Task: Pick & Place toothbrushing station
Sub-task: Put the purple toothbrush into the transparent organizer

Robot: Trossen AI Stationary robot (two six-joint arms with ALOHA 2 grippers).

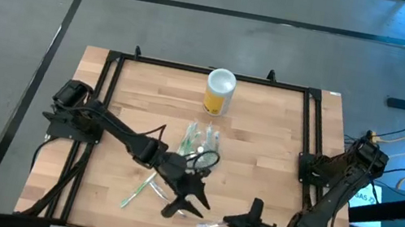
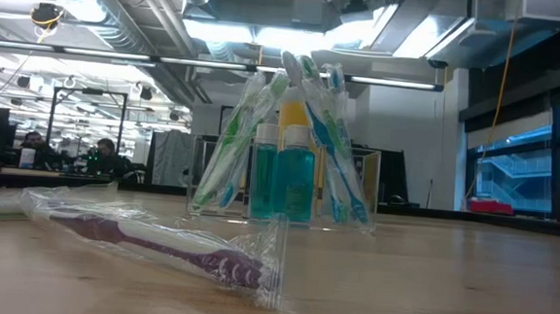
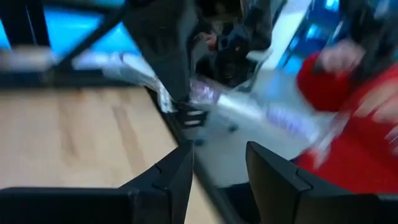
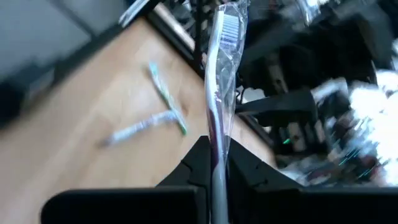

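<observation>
On the bench: 1 clear toothbrushing station, 1 yellow canister, 2 loose wrapped toothbrushes. Near edge: left tool released, right tool clenched on 1 wrapped purple toothbrush.

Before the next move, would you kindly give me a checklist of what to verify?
1. Right tool shut on the wrapped purple plastic toothbrush: ok.
2. Left tool open and empty: ok.
3. Small clear plastic container upright on the wooden table: ok.
4. Free room inside the container: cannot tell.
5. Table cleared of loose wrapped toothbrushes: not ok.
</observation>
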